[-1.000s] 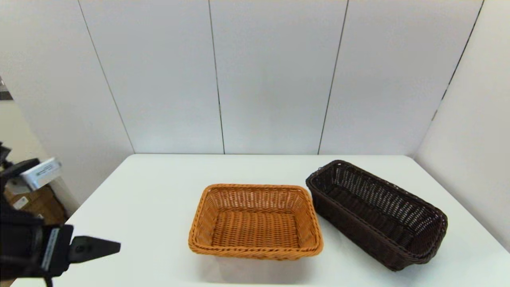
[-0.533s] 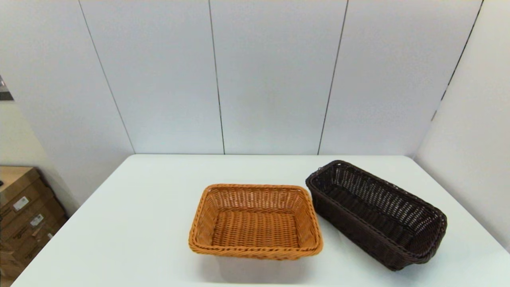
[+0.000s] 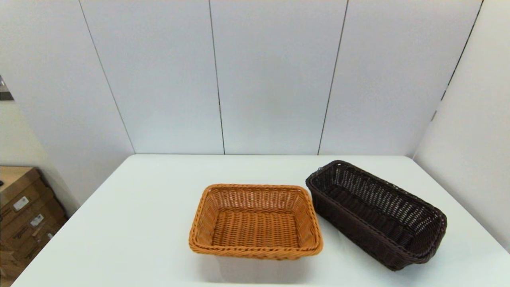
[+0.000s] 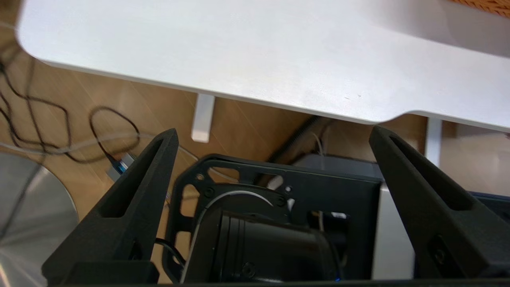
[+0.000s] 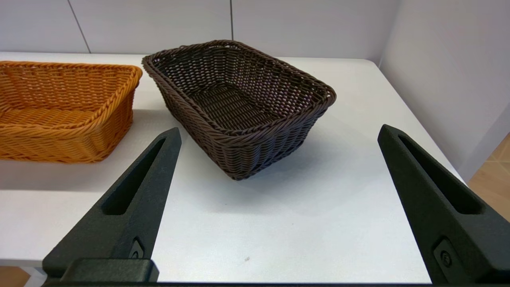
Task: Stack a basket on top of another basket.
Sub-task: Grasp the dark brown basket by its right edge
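1. Two baskets sit apart on the white surface (image 3: 131, 223), nothing stacked yet; I judge the task is at its opening step, the approach.
2. The dark brown basket (image 3: 376, 213) lies on the robot's right side, angled, its far left corner just beside the orange-tan basket (image 3: 255, 221), which sits mid-surface.
3. The right claw (image 5: 279, 203) hangs released, fingers spread wide, well above the near edge of the surface, with the dark brown basket ahead of it and well short of contact.
4. The left claw (image 4: 273, 199) is also released, out past the surface edge, holding nothing.
5. Next, the right claw likely needs to advance and close on the dark basket's braided rim, then lift it over the orange-tan one.
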Controlling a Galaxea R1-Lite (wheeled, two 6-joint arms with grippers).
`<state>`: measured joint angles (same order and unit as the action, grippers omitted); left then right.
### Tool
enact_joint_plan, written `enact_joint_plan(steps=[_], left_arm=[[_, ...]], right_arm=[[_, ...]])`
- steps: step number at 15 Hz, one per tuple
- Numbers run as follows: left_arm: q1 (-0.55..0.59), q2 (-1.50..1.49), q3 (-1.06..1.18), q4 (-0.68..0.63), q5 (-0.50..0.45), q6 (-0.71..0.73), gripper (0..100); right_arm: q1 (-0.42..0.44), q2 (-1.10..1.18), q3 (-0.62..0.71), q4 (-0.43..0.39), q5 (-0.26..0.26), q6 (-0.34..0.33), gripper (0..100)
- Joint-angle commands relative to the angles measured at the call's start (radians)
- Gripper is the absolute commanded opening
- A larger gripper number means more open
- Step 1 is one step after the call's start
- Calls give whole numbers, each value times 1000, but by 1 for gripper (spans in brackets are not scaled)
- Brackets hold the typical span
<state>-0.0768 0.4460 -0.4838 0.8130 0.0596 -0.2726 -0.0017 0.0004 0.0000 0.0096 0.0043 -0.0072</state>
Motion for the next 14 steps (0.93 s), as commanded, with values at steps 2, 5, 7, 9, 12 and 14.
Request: enact_joint_plan(steps=[2,5,7,9,12,14], left_arm=[[66,-136,76,-9,0,19,100],[69,-262,120,-32,-6,167,100],[68,-277,134,-66,-7,188,100],[66,-291,188,-170,-14,228,100],[68,-362,264,-290,-35,277,100],[68,-412,277,-302,-60,279,100]], right_arm=[[0,0,0,0,0,0,100],[0,0,0,0,0,-2,100],[0,0,0,0,-1,0,100],[0,0,0,0,0,0,100],[0,0,0,0,0,0,100],[0,0,2,0,0,0,100]])
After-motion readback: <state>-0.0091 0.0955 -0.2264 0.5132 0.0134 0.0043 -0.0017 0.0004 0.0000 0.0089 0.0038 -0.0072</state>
